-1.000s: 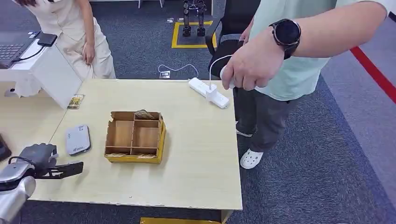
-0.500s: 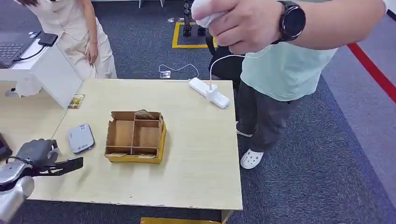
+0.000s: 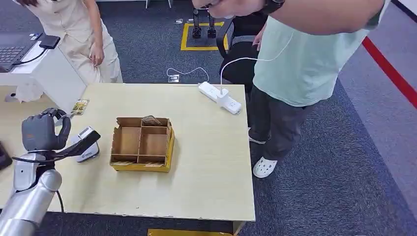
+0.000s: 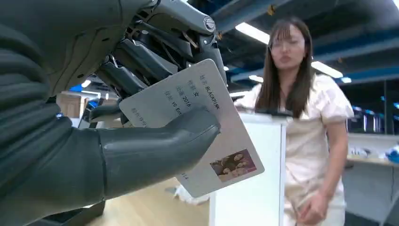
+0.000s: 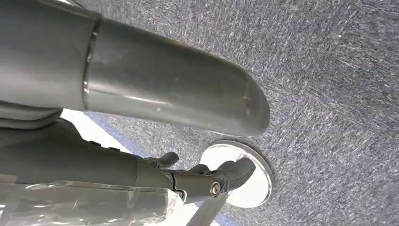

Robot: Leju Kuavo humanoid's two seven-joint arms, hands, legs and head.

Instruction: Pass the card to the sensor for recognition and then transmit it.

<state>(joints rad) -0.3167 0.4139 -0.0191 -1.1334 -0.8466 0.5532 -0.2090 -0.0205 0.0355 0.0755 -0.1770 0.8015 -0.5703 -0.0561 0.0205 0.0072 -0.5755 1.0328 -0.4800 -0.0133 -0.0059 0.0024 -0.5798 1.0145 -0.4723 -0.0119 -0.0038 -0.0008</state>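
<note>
- The left hand (image 3: 43,132) pinches the card (image 4: 197,127) between thumb and fingers, raised above the table (image 3: 206,162), over the grey sensor (image 3: 87,149).
- Right hand (image 5: 188,174): open and empty.

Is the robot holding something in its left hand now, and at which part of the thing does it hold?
Yes. The left hand holds a white ID card, pinched at its text end between the thumb and the darker fingers; the end with the small photo sticks out free.
</note>
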